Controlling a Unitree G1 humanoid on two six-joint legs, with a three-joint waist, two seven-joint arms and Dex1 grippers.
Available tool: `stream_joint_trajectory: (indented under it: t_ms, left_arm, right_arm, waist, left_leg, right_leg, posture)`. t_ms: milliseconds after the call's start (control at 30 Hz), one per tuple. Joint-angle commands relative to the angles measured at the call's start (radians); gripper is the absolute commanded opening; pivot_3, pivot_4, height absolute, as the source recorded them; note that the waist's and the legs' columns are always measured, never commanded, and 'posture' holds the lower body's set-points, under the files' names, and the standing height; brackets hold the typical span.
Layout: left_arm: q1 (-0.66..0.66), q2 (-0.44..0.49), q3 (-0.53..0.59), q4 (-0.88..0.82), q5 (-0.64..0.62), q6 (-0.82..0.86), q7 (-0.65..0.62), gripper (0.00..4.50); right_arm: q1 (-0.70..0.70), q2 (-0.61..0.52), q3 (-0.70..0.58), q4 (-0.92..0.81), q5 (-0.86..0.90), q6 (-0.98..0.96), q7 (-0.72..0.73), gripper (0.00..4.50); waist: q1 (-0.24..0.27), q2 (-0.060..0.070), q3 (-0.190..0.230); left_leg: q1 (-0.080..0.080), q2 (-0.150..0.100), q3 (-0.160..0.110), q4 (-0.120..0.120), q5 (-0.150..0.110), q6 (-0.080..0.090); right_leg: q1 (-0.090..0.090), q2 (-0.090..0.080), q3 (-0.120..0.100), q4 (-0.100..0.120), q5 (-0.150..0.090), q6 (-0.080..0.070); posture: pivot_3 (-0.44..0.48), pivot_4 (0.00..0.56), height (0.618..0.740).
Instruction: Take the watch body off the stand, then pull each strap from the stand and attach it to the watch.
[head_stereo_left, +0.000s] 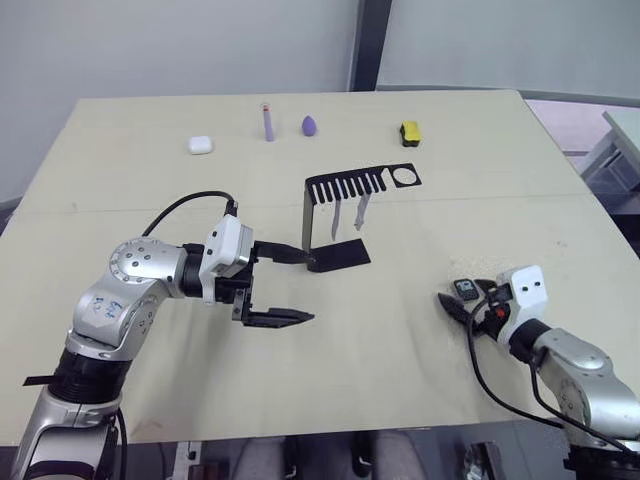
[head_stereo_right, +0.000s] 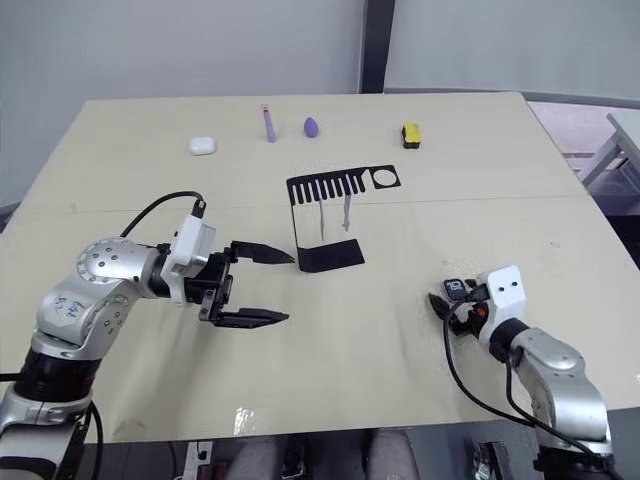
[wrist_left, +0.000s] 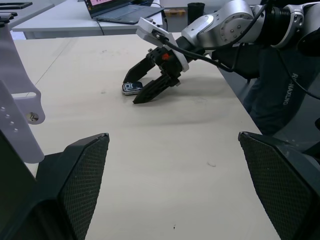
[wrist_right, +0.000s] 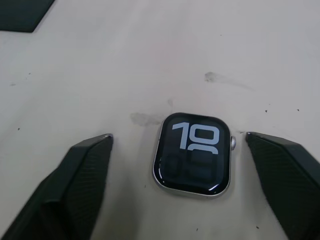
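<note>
Left gripper (head_stereo_left: 290, 287) spread wide above the bench (head_stereo_left: 420, 380), holding nothing, one finger (head_stereo_left: 285, 254) reaching to the edge of the flat base of the stand (head_stereo_left: 340, 215), the other finger (head_stereo_left: 280, 319) nearer the front edge. Far back on the bench, from the left: white case (head_stereo_left: 201, 145), purple stick (head_stereo_left: 267, 124) lying with its long axis front to back, purple egg-shaped piece (head_stereo_left: 310, 125), yellow-and-black block (head_stereo_left: 410, 134).

Stand upright near the middle, comb-slotted top running left to right and ending in the round ring hole on the right side; ring hole empty. Two straps (head_stereo_left: 348, 214) hanging from the comb slots, long axes vertical, lower ends just above the base, side by side and apart.

Farther right, watch body (wrist_right: 193, 152) lying flat on the bench, screen up with white digits, well apart from the stand. Crown on the side toward one finger (wrist_right: 285, 175) of the right gripper (head_stereo_left: 470, 305). Right gripper opened wide, lowered to the bench with a finger on either side of the watch body, neither pressing it in the right wrist view.
</note>
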Motion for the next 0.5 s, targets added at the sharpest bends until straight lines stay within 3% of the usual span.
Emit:
stream_joint_trajectory:
  t_ms: [33,200,300,500]
  left_arm:
    - [0.040,0.025,0.048,0.022,0.011,-0.013,0.010,4.50]
    - [0.135,0.088,0.142,0.021,-0.005,0.020,0.041,4.50]
    - [0.185,0.138,0.234,0.029,-0.078,0.100,0.027,4.50]
    - [0.214,0.176,0.294,0.102,-0.037,0.057,0.036,4.50]
  right_arm:
    - [0.102,-0.033,-0.063,-0.089,0.033,0.042,0.019,4.48]
    - [0.326,-0.085,-0.283,-0.291,0.192,0.084,0.130,4.48]
    - [0.463,-0.102,-0.452,-0.340,0.282,0.069,0.228,4.48]
    - [0.536,-0.101,-0.619,-0.310,0.405,0.083,0.268,4.48]
  waist:
    - [0.005,0.000,0.000]
    - [0.009,0.000,0.000]
    - [0.005,0.000,0.000]
    - [0.005,-0.001,-0.001]
  left_leg:
    - [0.000,0.000,0.000,0.000,0.000,0.000]
    - [0.000,0.000,-0.001,-0.001,0.000,0.001]
    - [0.000,-0.001,-0.001,0.000,-0.001,0.002]
    - [0.002,0.000,-0.001,-0.002,-0.002,0.001]
  right_leg:
    - [0.000,0.000,0.000,0.000,0.000,0.000]
    - [0.000,-0.001,-0.001,0.000,0.000,0.000]
    - [0.000,-0.003,-0.001,-0.004,0.000,0.000]
    - [0.001,-0.002,-0.001,-0.004,0.000,0.000]
  posture:
    - [0.000,0.150,0.740]
    - [0.000,0.150,0.740]
    - [0.000,0.150,0.740]
    - [0.000,0.150,0.740]
